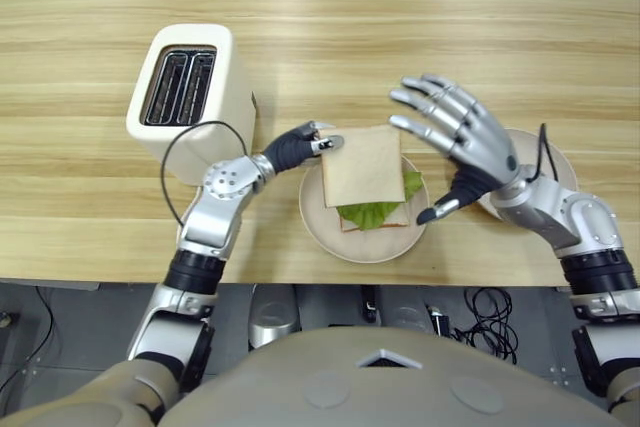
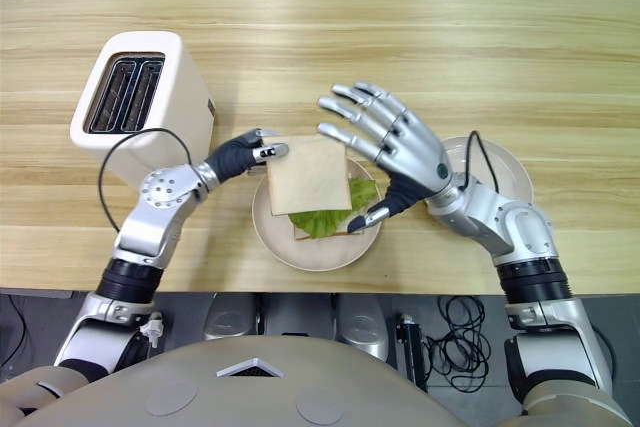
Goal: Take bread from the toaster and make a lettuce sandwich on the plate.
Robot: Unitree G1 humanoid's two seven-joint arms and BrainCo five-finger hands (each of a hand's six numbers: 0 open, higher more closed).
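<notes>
My left hand point(image 1: 296, 147) pinches the corner of the bread slice point(image 1: 362, 167), just left of it, over the lettuce point(image 1: 370, 214) on the plate point(image 1: 350, 247). My right hand point(image 1: 470, 137) is spread wide and holds nothing, right beside the bread. The toaster point(image 1: 190, 97) stands just left of my left hand.

On the wooden table point(image 2: 420, 27), the left hand point(image 2: 243, 154) pinches the far-left corner of a bread slice point(image 2: 308, 175) that lies over lettuce point(image 2: 325, 218) on the plate point(image 2: 318, 254). The right hand point(image 2: 398, 142) hovers just right of the slice with its fingers spread, thumb near the plate's right edge. The toaster point(image 2: 160, 122) stands to the left, both slots empty, and a second plate point(image 2: 508, 160) sits behind the right wrist.
</notes>
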